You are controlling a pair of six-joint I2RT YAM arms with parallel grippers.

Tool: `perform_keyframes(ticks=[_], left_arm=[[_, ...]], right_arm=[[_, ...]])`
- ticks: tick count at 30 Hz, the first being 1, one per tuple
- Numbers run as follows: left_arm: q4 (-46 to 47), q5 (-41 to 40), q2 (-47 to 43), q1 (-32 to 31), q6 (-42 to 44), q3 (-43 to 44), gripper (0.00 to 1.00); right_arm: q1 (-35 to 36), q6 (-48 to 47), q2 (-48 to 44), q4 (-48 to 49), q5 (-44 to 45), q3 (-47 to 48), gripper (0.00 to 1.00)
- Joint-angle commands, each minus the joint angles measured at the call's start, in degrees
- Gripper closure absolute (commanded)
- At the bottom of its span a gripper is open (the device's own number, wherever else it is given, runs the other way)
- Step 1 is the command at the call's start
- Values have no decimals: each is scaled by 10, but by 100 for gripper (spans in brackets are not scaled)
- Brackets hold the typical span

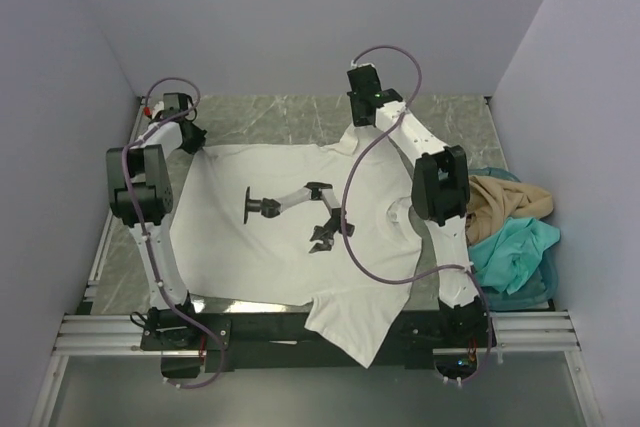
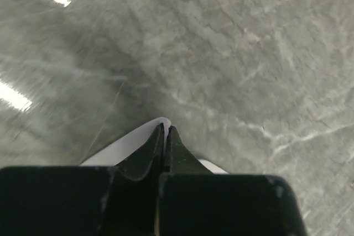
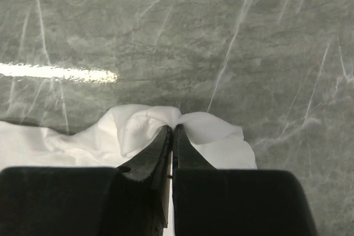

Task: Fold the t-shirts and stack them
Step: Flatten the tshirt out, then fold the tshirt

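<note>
Left gripper (image 1: 186, 133) clenched on far left corner of white t-shirt (image 1: 240, 257); only a sliver of cloth shows in its wrist view, so bite probably thin. Shirt spread mid-table (image 1: 270, 119), near part hanging over edge. Right gripper (image 1: 362, 107) pinching bunched far right corner. Tan t-shirt (image 1: 500, 202) and teal t-shirt (image 1: 515, 247) wait in basket (image 1: 535, 292). Likely step: flattening before first fold. Next: even tension, both sides.

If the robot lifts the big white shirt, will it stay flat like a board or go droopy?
Probably droopy: the white t-shirt hangs limp over the table edge. It bunches into soft wrinkles where the right gripper pinches it, so it likely folds easily. It looks thin and light; the left gripper holds it by a tiny pinch.
</note>
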Motion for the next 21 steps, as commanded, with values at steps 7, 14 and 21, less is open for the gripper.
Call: perform_keyframes(ticks=[7, 14, 21], left_arm=[[-14, 16, 27, 2, 26, 77, 99], [11, 10, -64, 2, 34, -26, 99], [34, 12, -143, 2, 39, -141, 99]], right_arm=[[-20, 27, -50, 9, -12, -12, 100], [-20, 85, -173, 26, -48, -176, 100], [-13, 131, -308, 40, -69, -351, 100]])
